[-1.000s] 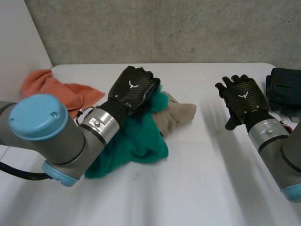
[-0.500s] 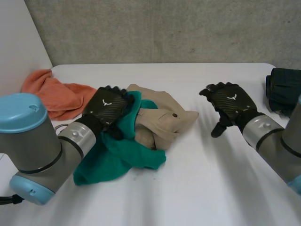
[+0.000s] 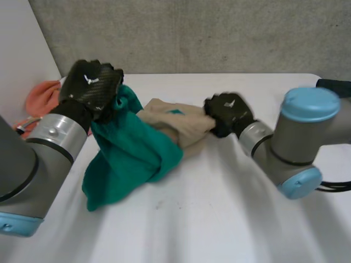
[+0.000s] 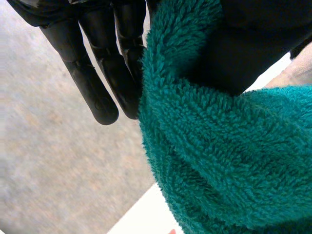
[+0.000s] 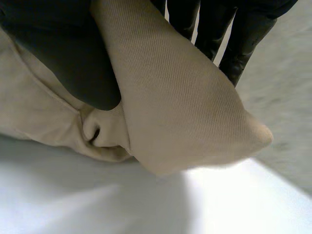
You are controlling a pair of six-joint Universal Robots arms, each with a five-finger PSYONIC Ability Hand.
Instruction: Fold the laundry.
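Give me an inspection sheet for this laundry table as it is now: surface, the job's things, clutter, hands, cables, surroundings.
Surface: white table, bare in front of the laundry.
Job's things: teal towel hangs from the left hand, its lower part on the table. Beige garment lies crumpled beside it, touching it. Orange cloth at the far left. Dark cloth at the far right edge.
Clutter: nothing seen.
Hands: left hand is raised, fingers and thumb pinching the teal towel. Right hand grips the beige garment's end, fingers behind the fold.
Cables: nothing seen among the laundry.
Surroundings: grey wall behind the table, white panel at left.
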